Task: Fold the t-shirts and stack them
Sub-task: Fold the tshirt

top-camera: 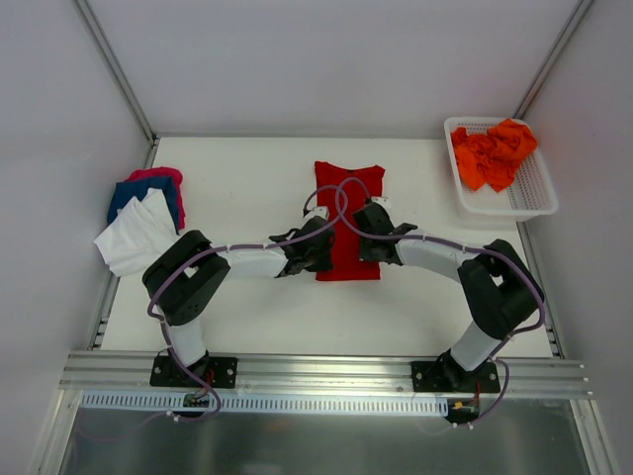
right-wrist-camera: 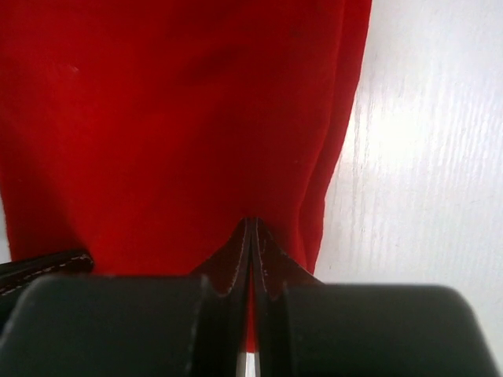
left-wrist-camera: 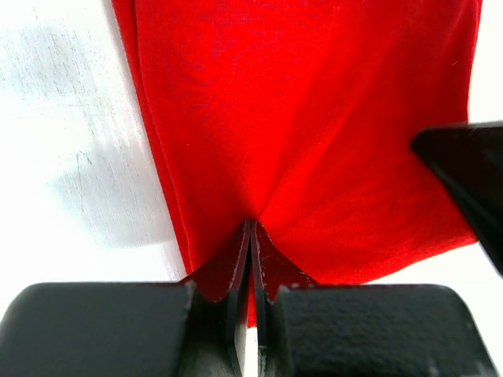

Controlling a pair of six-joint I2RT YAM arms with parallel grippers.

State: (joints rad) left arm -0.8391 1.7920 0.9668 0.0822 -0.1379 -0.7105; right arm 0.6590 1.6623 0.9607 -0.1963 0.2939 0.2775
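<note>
A deep red t-shirt [top-camera: 346,188] lies as a narrow strip in the middle of the table, collar at the far end. My left gripper [top-camera: 319,244] is shut on its near left part, with cloth pinched between the fingertips [left-wrist-camera: 251,226]. My right gripper [top-camera: 369,237] is shut on the near right part in the same way [right-wrist-camera: 251,222]. The red cloth [left-wrist-camera: 314,118] puckers toward each pinch. A stack of pink, blue and white t-shirts [top-camera: 146,213] sits at the table's left edge. Orange t-shirts [top-camera: 493,153] lie crumpled in the basket.
The white mesh basket [top-camera: 539,193] stands at the far right corner of the table. The white t-shirt [top-camera: 134,242] on the left stack hangs over the table's left edge. Metal frame posts and white walls enclose the table.
</note>
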